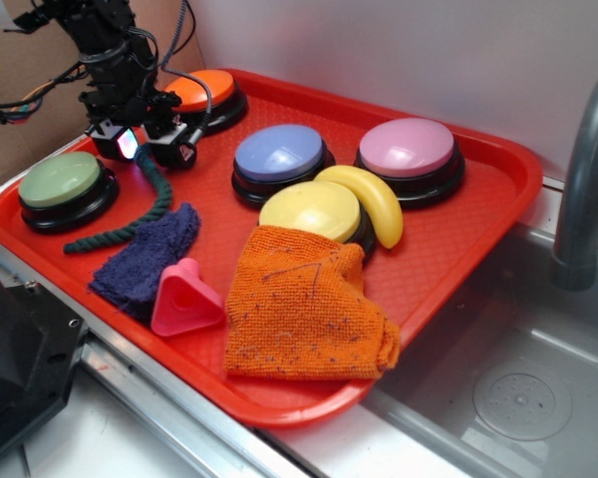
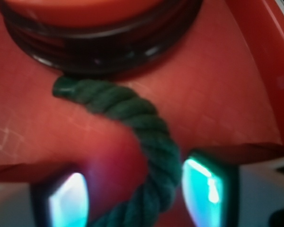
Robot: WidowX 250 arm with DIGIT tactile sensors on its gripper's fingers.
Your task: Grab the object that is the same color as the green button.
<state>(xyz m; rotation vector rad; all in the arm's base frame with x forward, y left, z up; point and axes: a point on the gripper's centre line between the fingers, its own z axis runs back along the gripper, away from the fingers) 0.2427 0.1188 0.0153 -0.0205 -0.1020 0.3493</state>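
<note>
Gripper [image 1: 146, 146]: was seen lowered at the tray's back left corner, jaws spread, one finger on each side of the rope; a gap was seen between the left finger and the rope, the right finger close beside it.
Fingers [image 2: 66, 201]: glowing cyan pads were noted in the wrist view, low in the frame; no pinch on the rope was observed.
Green rope [image 1: 145, 204]: was found lying on the tray [image 1: 478, 214], curving from under the gripper down toward the purple cloth, its far end just beside the orange button's black base.
Green button [image 1: 62, 182]: was noted at the tray's left edge, near the rope, apart from the gripper.
Orange button [image 1: 201, 92]: was noted at the back, right behind the gripper.
Purple cloth [image 1: 148, 254]: was seen touching the rope's lower stretch.
Other items: blue button [image 1: 279, 154], pink button [image 1: 409, 149], yellow button [image 1: 311, 211], banana [image 1: 371, 202], orange cloth [image 1: 304, 304], pink triangular block [image 1: 182, 296].
Sink [image 1: 508, 388]: was noted to the tray's right.
</note>
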